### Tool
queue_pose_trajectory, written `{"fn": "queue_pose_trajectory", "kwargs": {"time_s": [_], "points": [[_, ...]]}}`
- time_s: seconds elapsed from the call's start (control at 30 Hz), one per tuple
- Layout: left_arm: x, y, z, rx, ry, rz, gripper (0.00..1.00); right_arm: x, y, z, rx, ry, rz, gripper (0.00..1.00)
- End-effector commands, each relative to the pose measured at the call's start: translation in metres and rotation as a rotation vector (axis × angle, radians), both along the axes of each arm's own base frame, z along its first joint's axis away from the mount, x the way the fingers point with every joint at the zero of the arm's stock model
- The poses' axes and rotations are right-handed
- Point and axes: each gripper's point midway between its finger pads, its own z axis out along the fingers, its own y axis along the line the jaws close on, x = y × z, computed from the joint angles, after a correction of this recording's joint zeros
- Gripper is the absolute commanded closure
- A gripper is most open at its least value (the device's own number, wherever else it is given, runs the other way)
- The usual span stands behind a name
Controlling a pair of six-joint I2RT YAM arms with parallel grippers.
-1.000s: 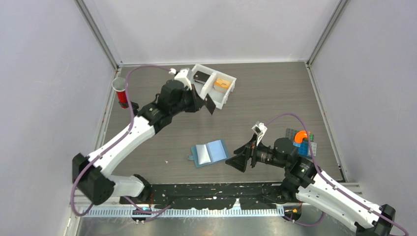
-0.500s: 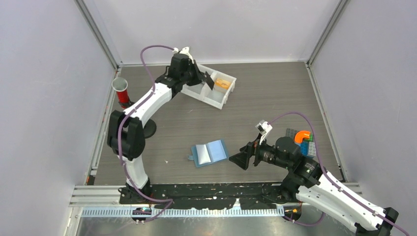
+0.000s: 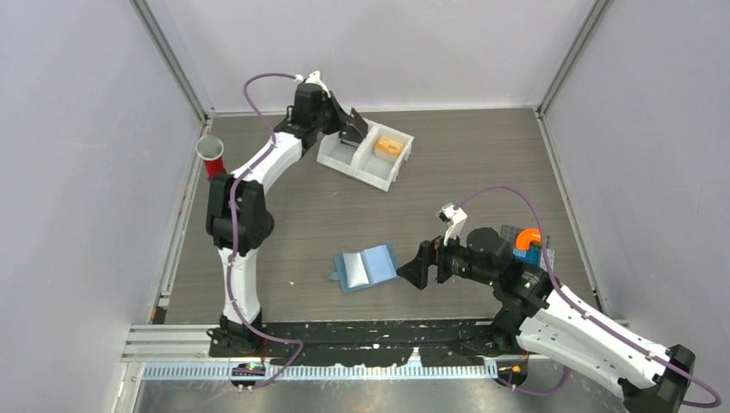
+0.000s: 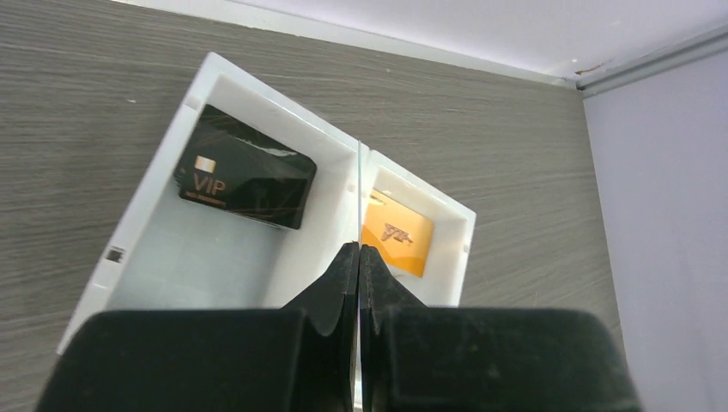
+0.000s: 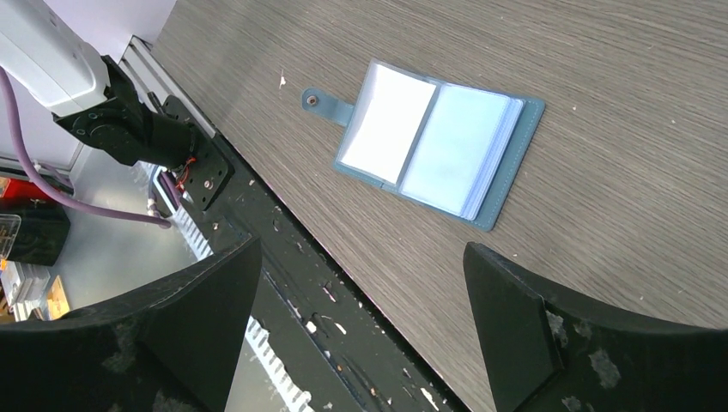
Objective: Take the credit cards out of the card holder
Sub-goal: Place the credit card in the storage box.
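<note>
Jaws of the right gripper [image 3: 419, 268] stand wide apart with nothing between them, just right of the card holder [image 3: 368, 268]. The right arm stretches low and leftward from its base. The card holder lies open and flat on the table [image 3: 465, 163], light blue, showing two pale sleeves, with its snap tab at its left. Well beyond the card holder, the left arm reaches over a white two-compartment tray [image 4: 129, 227]. The left gripper [image 4: 358, 251] is pressed shut above the divider, possibly nipping a card edge-on. A black credit card [image 4: 245, 178] marked VIP lies in one compartment and an orange card [image 4: 397, 233] in the other.
</note>
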Motion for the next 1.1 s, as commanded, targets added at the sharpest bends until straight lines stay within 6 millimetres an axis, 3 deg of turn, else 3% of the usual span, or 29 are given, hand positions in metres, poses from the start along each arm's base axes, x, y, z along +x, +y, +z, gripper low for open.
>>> {"fn": "queue_pose_trajectory", "kwargs": {"time_s": [0.0, 0.47, 0.87, 1.07], "points": [[0.026, 0.011, 0.025, -0.045, -0.115, 0.003, 1.0, 0.01, 0.008, 0.031, 0.058, -0.058, -0.008, 0.04], [0.052, 0.016, -0.009, -0.036, -0.107, -0.007, 1.0, 0.015, 0.015, 0.028, 0.056, -0.035, -0.013, 0.04], [0.061, 0.012, -0.053, -0.01, 0.014, -0.019, 0.95, 0.02, 0.016, 0.032, 0.053, -0.031, -0.034, 0.04], [0.065, 0.007, -0.055, -0.049, 0.031, -0.036, 0.9, 0.022, 0.017, 0.03, 0.032, -0.016, -0.039, 0.04]]}}
